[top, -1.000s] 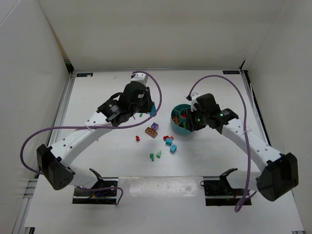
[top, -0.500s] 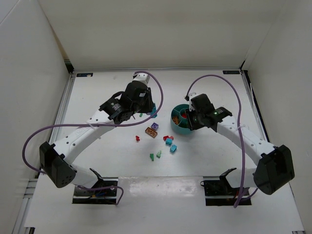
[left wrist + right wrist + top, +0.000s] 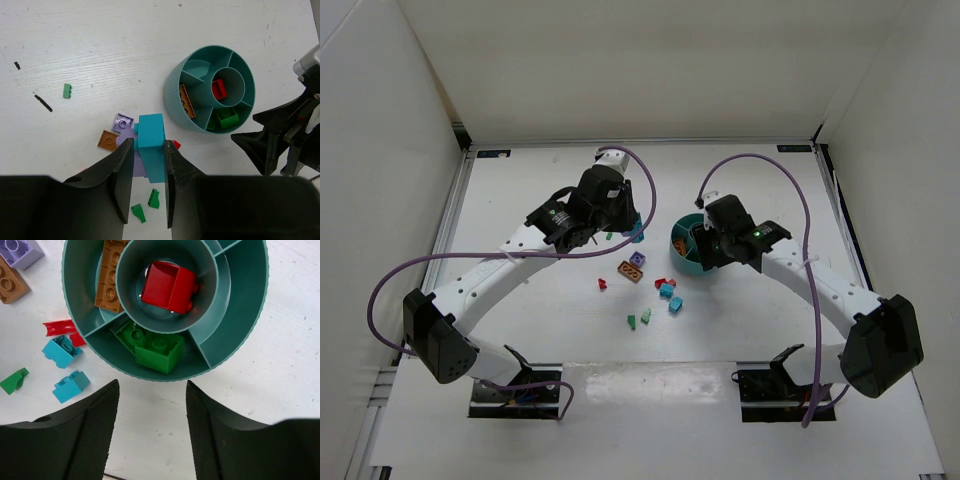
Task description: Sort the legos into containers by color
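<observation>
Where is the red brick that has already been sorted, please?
In the right wrist view, the red brick lies in the central cup of the teal bowl, with the green brick in the compartment just below it in that view.

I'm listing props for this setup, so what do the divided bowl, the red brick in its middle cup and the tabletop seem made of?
Divided bowl: probably matte teal plastic, perhaps 3D printed, going by the fine ribbing around its rim.
Red brick: hard moulded plastic, mildly glossy, with crisp studs.
Tabletop: white, matte, scuffed with streaky marks; painted or laminated board, cannot tell which.
</observation>
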Controlling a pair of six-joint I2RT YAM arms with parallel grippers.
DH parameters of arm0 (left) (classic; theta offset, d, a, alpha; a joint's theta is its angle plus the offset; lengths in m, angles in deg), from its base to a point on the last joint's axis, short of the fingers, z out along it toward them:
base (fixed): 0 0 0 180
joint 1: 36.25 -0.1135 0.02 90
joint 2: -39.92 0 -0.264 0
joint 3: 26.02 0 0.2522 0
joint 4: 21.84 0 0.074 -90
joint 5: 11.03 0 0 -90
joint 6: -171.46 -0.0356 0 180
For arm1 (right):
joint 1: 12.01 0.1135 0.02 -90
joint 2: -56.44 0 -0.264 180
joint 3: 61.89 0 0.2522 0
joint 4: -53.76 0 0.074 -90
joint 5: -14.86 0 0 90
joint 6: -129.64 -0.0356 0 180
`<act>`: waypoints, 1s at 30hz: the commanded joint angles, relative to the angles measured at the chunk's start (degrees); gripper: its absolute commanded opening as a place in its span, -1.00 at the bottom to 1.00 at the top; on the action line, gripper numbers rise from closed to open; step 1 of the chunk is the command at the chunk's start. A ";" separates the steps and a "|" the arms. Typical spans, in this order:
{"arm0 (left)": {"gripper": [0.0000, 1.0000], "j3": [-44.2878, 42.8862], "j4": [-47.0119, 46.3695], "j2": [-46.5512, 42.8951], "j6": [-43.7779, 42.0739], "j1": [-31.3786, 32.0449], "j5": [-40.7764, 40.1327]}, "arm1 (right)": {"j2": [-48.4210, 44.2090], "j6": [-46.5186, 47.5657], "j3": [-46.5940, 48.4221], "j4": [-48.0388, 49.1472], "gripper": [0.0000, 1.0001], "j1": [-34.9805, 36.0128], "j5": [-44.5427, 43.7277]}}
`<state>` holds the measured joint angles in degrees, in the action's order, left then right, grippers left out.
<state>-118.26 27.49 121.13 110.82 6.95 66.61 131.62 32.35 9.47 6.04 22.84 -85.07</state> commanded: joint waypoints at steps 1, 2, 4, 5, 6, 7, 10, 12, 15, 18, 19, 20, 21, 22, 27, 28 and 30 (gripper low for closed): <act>-1.00 -2.03 -0.68 -1.05 -0.10 -0.31 1.55 | -0.91 -0.18 1.72 1.52 0.19 0.30 -0.97; -1.00 -1.94 -0.85 -1.05 -0.01 -0.22 1.64 | -1.00 -0.27 1.81 1.52 0.24 0.39 -1.23; -1.00 -1.94 -0.95 -1.05 -0.10 -0.31 1.99 | -1.78 -0.36 1.90 1.61 0.24 0.66 -1.75; -1.00 -1.94 -1.12 -1.14 -0.18 -0.22 2.08 | -1.96 -0.53 2.07 1.35 0.24 0.74 -1.76; -1.00 -1.86 -1.29 -1.23 -0.19 -0.31 2.25 | -3.18 -0.45 2.16 1.61 0.24 0.83 -1.58; -1.00 -1.85 -1.90 -1.32 -0.62 -0.22 3.30 | -3.80 0.16 2.07 1.70 0.24 0.83 -0.36; -1.00 -1.33 -3.22 -2.37 -0.37 -0.40 5.32 | -7.22 1.57 1.46 3.89 0.24 0.13 5.96; -1.00 -0.72 -5.06 -3.07 0.42 -1.19 7.95 | -10.13 1.75 -1.24 8.79 0.24 -1.88 15.83; -1.00 -0.27 -6.30 -3.43 2.01 -1.45 9.10 | -15.23 -0.26 -5.55 18.62 0.24 -6.17 31.72; -1.00 -0.36 -7.71 -3.43 2.80 -1.45 11.81 | -17.61 -4.03 -7.06 29.08 0.35 -8.74 41.73; -1.00 -0.45 -8.32 -3.25 2.89 -1.54 12.18 | -17.09 -4.31 -6.72 29.82 0.38 -8.83 42.53; -1.00 -0.45 -8.41 -3.16 2.89 -1.37 12.18 | -16.56 -4.14 -5.76 30.08 0.41 -8.57 43.67; -1.00 -0.54 -8.67 -2.99 2.98 -1.28 13.58 | -15.34 -3.09 -4.27 29.91 0.41 -8.05 44.64; -1.00 -0.62 -8.76 -2.81 2.98 -1.19 13.76 | -13.93 -2.91 -3.56 29.65 0.45 -7.44 45.17; -1.00 -0.71 -9.29 -2.72 2.10 0.21 13.51 | -8.21 -2.82 1.72 29.64 0.48 -4.71 45.18; -1.00 -0.80 -9.21 -2.90 2.01 0.39 12.81 | -6.73 -2.99 3.03 29.65 0.48 -4.18 44.66; -1.00 -1.06 -9.12 -2.90 1.84 0.92 13.49 | -5.92 -3.69 3.65 30.35 0.48 -4.35 44.73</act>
<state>-118.26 19.71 120.28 112.96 7.02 78.87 124.98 29.46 9.65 32.75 18.36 -42.54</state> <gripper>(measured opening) 0.371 0.738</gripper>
